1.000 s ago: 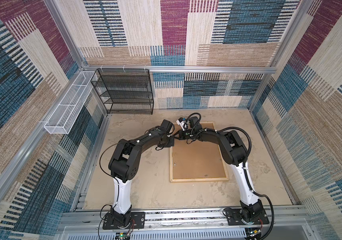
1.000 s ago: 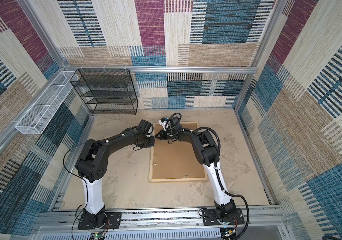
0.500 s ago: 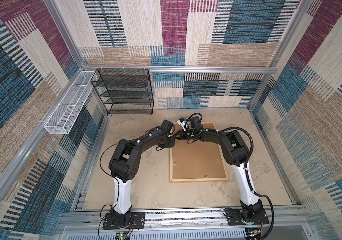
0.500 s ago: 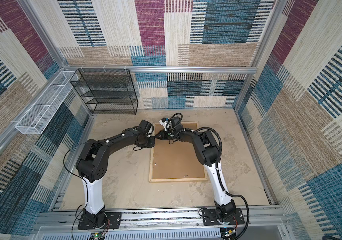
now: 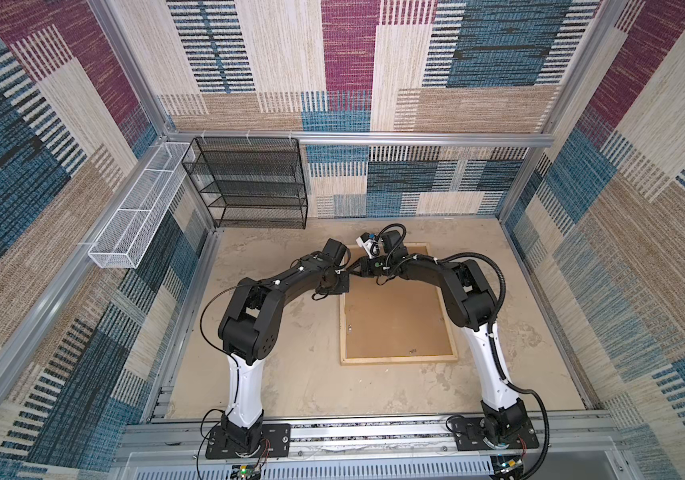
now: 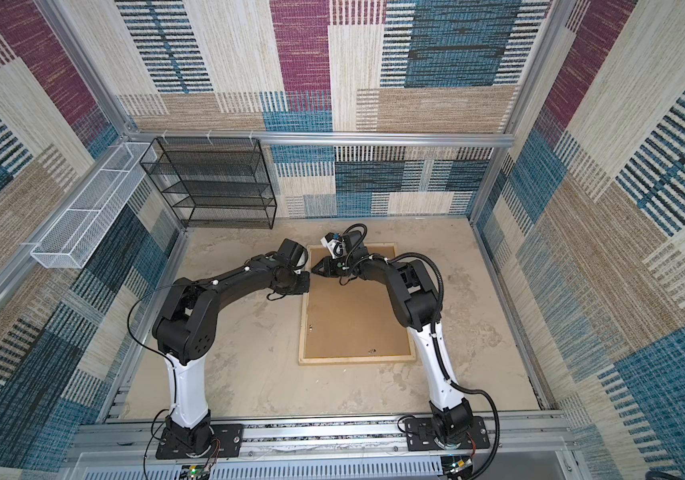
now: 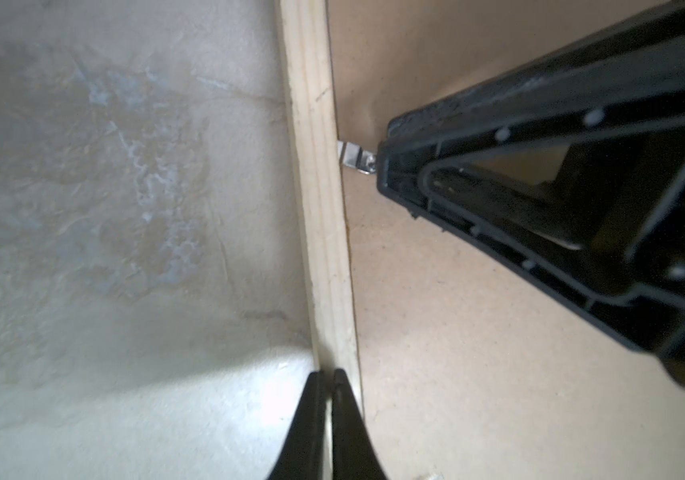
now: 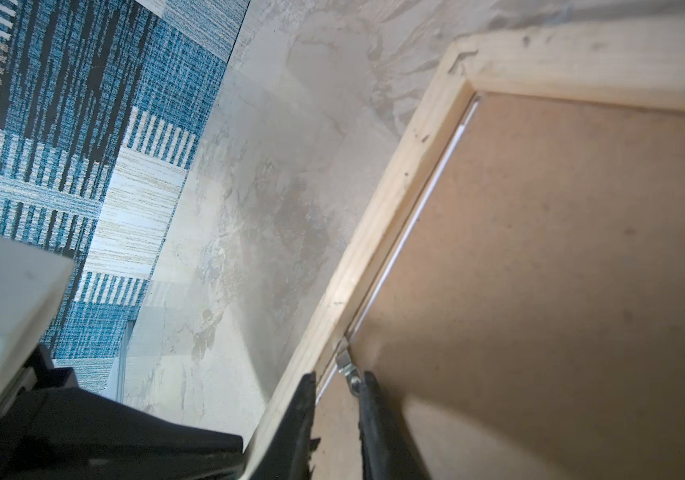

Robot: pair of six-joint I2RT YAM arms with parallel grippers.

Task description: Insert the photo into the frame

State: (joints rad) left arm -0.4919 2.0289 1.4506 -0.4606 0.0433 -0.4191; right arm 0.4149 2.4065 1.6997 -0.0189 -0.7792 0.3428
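The frame [image 5: 399, 360] lies flat, back upward, on the counter [image 5: 286, 374], between my two arms, its long sides running away from my bases. A brown backing board [image 5: 394, 320] fills its opening. My left claw [image 7: 325, 375] is clenched: the fingers meet with only a hairline between them, and their tips sit over the frame's left wooden bar; whether they press on the wood I cannot tell. My right claw [image 8: 338, 376] reaches across to the inner edge of that same bar, nearer the far left corner. Its fingers stand slightly apart and grasp nothing. They straddle a small metal tab [image 8: 345, 360] that projects from the bar's inner edge over the board, and the tab's end lies just beside one finger. In both top views the two claws are close together but not touching. A thin white strip [image 8: 414, 216] shows in the gap between board and bar. The photo is hidden, and I cannot tell whether this strip is its edge. A black wire rack [image 5: 249, 183] stands against the far wall, well apart from the frame.
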